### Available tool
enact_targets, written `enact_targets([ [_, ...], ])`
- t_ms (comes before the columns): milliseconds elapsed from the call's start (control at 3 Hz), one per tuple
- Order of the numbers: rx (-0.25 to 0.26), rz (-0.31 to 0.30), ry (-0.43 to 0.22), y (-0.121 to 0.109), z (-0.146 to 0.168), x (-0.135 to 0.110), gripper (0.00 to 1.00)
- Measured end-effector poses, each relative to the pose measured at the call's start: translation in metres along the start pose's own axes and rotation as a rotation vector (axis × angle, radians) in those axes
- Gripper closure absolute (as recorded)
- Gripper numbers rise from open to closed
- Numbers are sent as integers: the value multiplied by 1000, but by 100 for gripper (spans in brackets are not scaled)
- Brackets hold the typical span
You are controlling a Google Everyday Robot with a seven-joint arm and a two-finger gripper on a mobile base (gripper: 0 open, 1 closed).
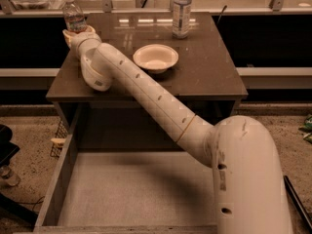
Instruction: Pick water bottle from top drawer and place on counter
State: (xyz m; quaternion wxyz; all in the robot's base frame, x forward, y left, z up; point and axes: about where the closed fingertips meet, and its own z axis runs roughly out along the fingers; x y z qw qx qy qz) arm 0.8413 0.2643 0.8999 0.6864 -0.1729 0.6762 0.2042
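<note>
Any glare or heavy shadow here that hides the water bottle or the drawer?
Camera view: dim, warm light; glare streaks on the counter, far edge; the arm shades the top drawer floor; the gripper, at the far-left corner by the water bottle, is plainly lit.

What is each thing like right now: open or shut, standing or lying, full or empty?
water bottle, upright, cap on, at the back left corner of the counter.
gripper, at the water bottle's base.
top drawer, pulled out, open.
taller bottle, upright, cap on, on the counter.
bowl, right way up, empty, on the counter.
</note>
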Motion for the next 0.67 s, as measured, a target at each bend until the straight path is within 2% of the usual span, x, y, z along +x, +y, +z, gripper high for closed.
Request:
enact_targets([
  [333,-1,0,0,1,0,0,0],
  [667,-1,0,0,1,0,0,0],
])
